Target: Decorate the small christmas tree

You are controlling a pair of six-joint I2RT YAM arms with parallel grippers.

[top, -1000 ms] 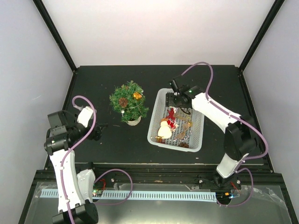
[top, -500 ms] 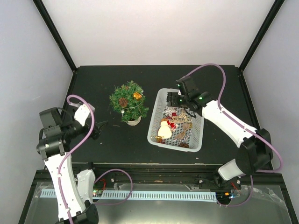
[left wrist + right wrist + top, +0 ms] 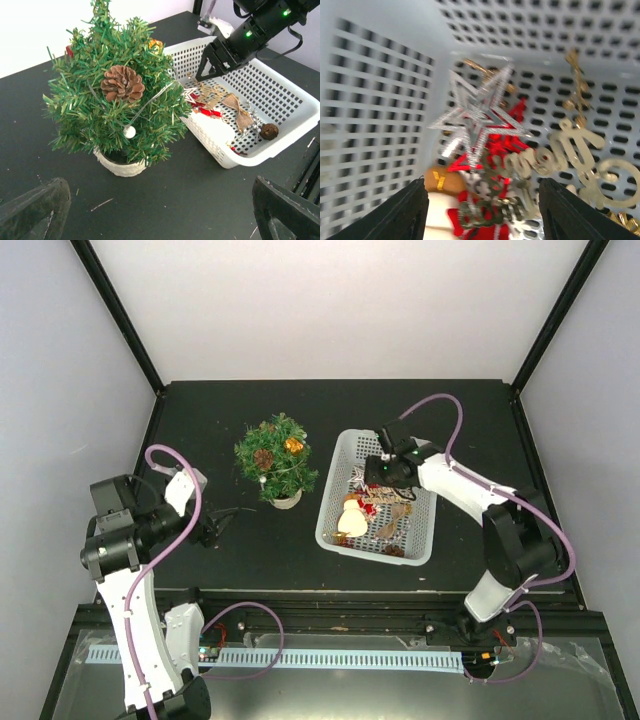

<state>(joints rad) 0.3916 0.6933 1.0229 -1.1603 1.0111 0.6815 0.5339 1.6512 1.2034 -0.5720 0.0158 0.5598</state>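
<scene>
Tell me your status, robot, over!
Left gripper open, empty, facing small bushy green Christmas tree in white pot. Right gripper open, low in white plastic mesh basket over silver glitter star. Nothing between basket and tree.

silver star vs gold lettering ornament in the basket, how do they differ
The silver star is a pointed open outline; the gold lettering ornament is curly script. The star is silver glitter, the lettering pale gold. The star lies nearer the white basket wall, the lettering farther right. Both are thin ornaments in the basket.
</scene>
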